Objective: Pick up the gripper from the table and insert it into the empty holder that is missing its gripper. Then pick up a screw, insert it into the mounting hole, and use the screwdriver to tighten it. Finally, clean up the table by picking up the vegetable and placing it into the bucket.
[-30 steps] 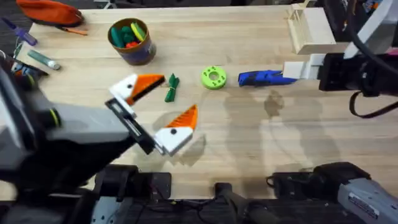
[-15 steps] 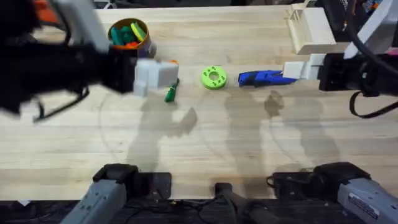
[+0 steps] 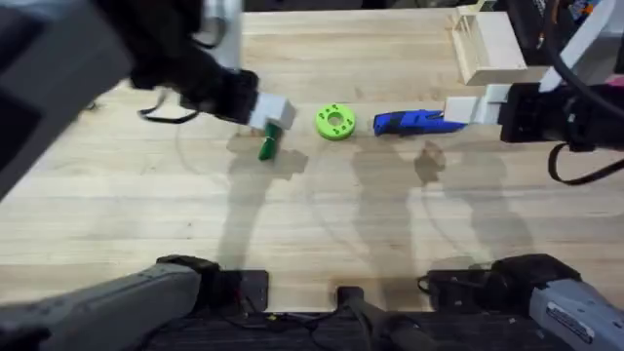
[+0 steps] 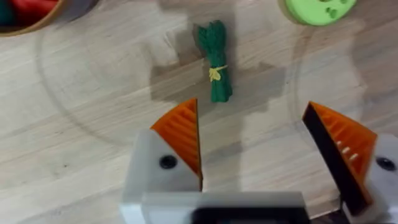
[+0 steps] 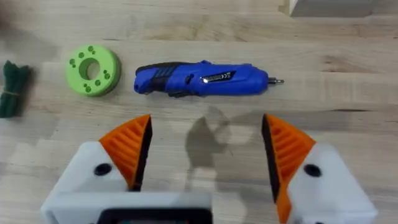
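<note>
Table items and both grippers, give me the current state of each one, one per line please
left gripper: open, above the vegetable, holding nothing
right gripper: open, empty, near the screwdriver
vegetable: lying flat on the table, not gripped
screwdriver: lying on its side, not gripped
green disc: flat on the table, between vegetable and screwdriver
bucket: toy pieces inside

Vegetable (image 4: 214, 61) lies flat on the table (image 3: 390, 234), ahead of the left gripper (image 4: 255, 155) and nearer its one finger than the other, untouched; bucket (image 4: 37, 15) and holed disc (image 4: 318, 9) sit farther out, one to each side. Screwdriver (image 5: 202, 79) lies crosswise ahead of the right gripper (image 5: 205, 152), spanning the gap between its fingers. The disc (image 5: 93, 70) sits just off the screwdriver's butt end, the vegetable (image 5: 12, 87) beyond that.
</note>
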Available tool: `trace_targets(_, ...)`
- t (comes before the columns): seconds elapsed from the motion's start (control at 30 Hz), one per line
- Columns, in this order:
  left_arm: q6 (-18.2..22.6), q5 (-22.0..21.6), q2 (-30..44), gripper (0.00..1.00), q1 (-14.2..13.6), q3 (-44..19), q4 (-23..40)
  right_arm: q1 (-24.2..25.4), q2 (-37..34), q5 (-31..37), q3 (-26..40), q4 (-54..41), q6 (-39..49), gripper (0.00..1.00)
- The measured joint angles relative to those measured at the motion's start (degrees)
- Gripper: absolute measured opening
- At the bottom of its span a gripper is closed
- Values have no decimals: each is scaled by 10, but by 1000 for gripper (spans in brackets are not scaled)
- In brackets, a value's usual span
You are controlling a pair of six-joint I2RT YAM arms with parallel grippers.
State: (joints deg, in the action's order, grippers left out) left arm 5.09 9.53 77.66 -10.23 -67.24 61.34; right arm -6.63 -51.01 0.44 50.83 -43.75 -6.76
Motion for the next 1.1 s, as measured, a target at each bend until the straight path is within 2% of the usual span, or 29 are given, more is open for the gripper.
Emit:
trace_targets(0.13, -44, -47, 47, 985, -45, -4, 0, 0, 0, 2, 0, 0, 0, 933)
trace_targets(0.2, -66, -59, 72, 985, -51, -4, 0, 0, 0, 2, 0, 0, 0, 934)
trace_targets(0.23, -90, -72, 114, 985, -50, -4, -2, 0, 0, 2, 0, 0, 0, 934)
trace_targets(0.3, -99, -77, 140, 985, -49, -4, -11, 0, 0, 2, 0, 0, 0, 934)
trace_targets(0.7, -105, -77, 253, 987, -49, -4, -51, 0, 0, 3, 0, 0, 0, 935)
trace_targets(1.0, -105, -79, 258, 993, -49, -9, -61, 0, 0, 4, 0, 0, 0, 935)
trace_targets(1.07, -105, -79, 258, 915, -49, -9, -61, 0, 0, 4, 0, 0, 0, 935)
trace_targets(1.1, -106, -79, 258, 804, -49, -9, -62, 0, 0, 4, 0, 0, 0, 935)
